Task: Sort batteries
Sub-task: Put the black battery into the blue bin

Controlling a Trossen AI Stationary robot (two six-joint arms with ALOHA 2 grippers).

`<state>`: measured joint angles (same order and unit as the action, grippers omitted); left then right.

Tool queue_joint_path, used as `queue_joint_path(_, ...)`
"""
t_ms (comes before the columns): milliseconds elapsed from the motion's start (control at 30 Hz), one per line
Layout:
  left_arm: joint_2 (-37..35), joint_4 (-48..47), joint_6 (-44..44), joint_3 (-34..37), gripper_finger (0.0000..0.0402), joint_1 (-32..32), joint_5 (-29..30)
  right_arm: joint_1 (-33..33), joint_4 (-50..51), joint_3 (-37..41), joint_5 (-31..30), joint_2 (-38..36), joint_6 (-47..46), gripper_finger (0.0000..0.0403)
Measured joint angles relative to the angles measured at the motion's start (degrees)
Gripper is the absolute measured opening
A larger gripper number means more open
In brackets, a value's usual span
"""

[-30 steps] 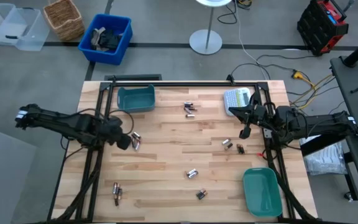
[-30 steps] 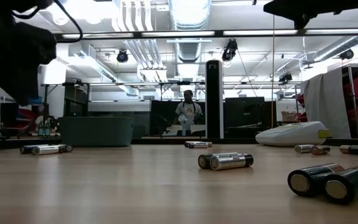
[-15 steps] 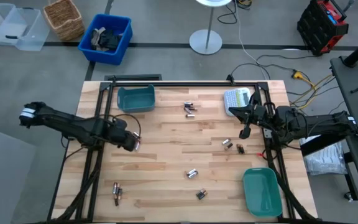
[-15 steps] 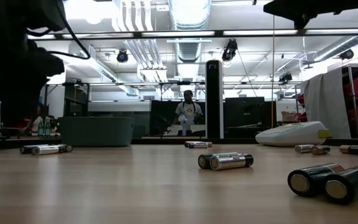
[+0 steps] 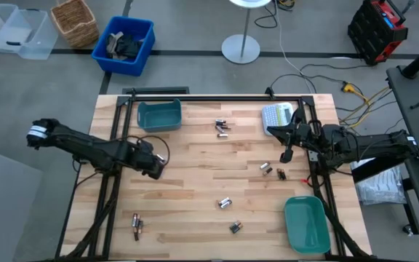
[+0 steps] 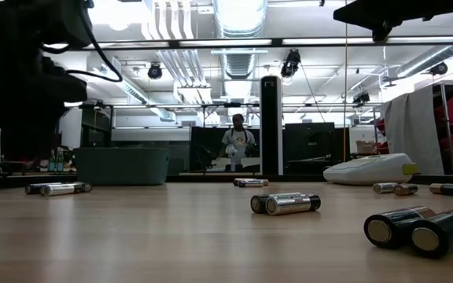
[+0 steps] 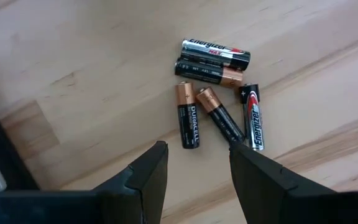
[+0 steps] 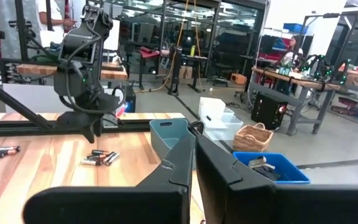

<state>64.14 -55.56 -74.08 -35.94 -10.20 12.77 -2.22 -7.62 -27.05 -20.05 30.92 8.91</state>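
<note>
Five batteries (image 7: 218,93) in a loose cluster on the pale wooden tabletop (image 7: 73,68). Two lying side by side and touching: a silver-and-black Energizer (image 7: 215,51) and a black-and-copper cell (image 7: 208,72) right against it. Three more fanned out just beside them (labels partly readable): a Duracell (image 7: 188,116), a second copper-topped cell (image 7: 219,116) tilted, and a red-and-silver Energizer (image 7: 253,117). Left gripper (image 7: 197,168) hovering near the cluster, its two dark fingers (image 7: 146,174) spread apart, nothing between them.
</note>
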Motion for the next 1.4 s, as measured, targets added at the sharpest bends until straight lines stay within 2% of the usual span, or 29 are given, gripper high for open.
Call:
queue_joint_path(467, 7.56, 1.56, 0.44, 0.07, 0.0153, 0.00, -0.67, 0.00, 0.00, 0.00, 0.02, 0.00, 0.03, 0.0013)
queue_joint_path(1400, 14.54, 3.77, 3.06, 0.09, 0.0153, 0.05, -1.44, 0.00, 0.04, 0.02, 0.04, 0.00, 0.07, 0.0013)
